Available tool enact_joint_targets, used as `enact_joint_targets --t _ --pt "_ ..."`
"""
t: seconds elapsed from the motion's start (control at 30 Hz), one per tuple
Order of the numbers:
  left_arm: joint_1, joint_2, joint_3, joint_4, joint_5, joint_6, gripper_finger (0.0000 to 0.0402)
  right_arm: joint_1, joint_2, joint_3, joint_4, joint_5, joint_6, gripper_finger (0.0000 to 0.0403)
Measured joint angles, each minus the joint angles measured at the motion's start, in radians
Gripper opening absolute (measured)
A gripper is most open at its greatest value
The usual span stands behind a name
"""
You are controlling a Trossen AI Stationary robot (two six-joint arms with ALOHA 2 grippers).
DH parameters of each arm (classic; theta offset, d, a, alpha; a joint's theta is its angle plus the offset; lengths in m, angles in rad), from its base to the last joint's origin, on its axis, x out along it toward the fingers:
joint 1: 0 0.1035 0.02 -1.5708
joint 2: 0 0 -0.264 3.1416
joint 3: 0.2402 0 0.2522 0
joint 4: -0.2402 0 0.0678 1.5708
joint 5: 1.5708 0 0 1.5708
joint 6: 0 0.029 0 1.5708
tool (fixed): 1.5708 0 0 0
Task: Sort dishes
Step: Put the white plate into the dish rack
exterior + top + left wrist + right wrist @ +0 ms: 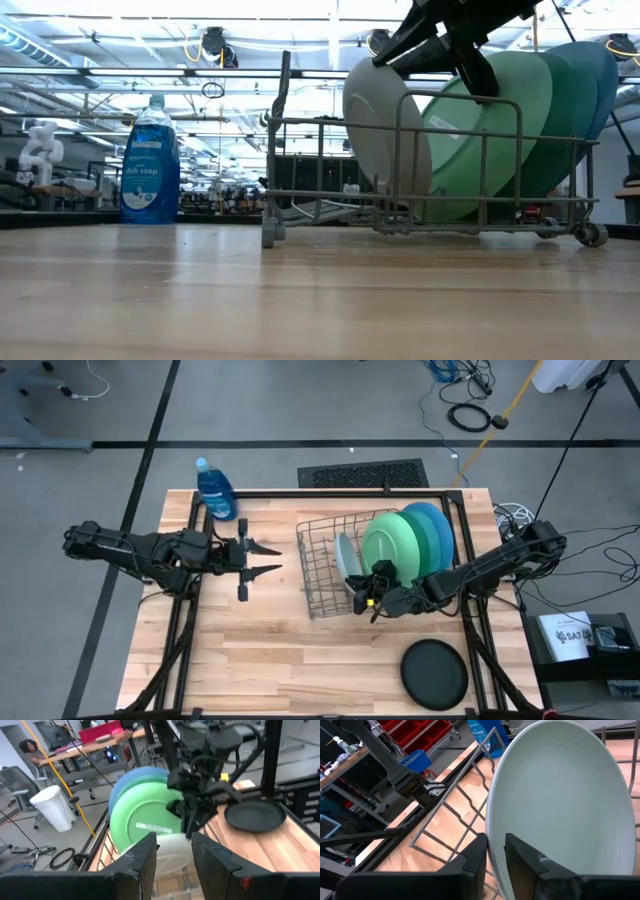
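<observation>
Several plates stand on edge in the grey wire rack (318, 565): a pale mint plate (346, 556) nearest the table's left, then a light green plate (388, 543), a teal plate (425, 532) and a blue plate (446, 525). A black dish (435, 673) lies flat on the table near its front right. My right gripper (496, 854) is slightly open at the mint plate's near rim (490, 845), one finger on each side. My left gripper (264, 558) hovers open and empty left of the rack. My right gripper straddles the mint plate's rim (490, 839) from the table's right and near side, slanting a little downward. One finger (479, 854) is behind the plate and one (520, 859) before its face. I cannot tell whether either finger touches. The plate stands upright in the rack.
A blue dish soap bottle (215, 488) stands at the table's far left corner. The rack's left end (312, 550) holds no plates. Bare wood lies between the left gripper and the rack, and along the near edge left of the black dish.
</observation>
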Motion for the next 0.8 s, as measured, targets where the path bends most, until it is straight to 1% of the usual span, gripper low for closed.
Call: enact_joint_targets --t 0.17,0.27,0.37,0.5,0.63,0.73,0.8 --pt "0.01 0.044 0.0 -0.043 0.029 -0.022 0.0127 0.0 0.0 0.0 0.006 0.007 -0.005 0.0067" --pt "0.026 0.099 0.0 0.001 0.036 0.002 0.0127 0.0 0.0 0.0 0.034 0.027 -0.038 0.0068" --pt "0.049 0.168 0.0 0.048 0.071 0.025 0.0127 0.0 0.0 0.0 0.075 0.032 -0.085 0.0068" --pt "0.093 0.281 0.0 0.099 0.105 0.027 0.0127 0.0 0.0 0.0 0.068 0.032 -0.091 0.0068" --pt "0.144 0.389 0.003 0.082 0.123 0.025 0.0127 0.0 0.0 0.0 0.065 0.031 -0.092 0.0068" --pt "0.173 0.456 0.04 0.048 0.155 0.005 0.0127 0.0 0.0 0.0 0.065 0.031 -0.094 0.0068" --pt "0.182 0.489 0.056 0.041 0.158 0.002 0.0127 0.0 0.0 0.0 0.065 0.031 -0.097 0.0068"
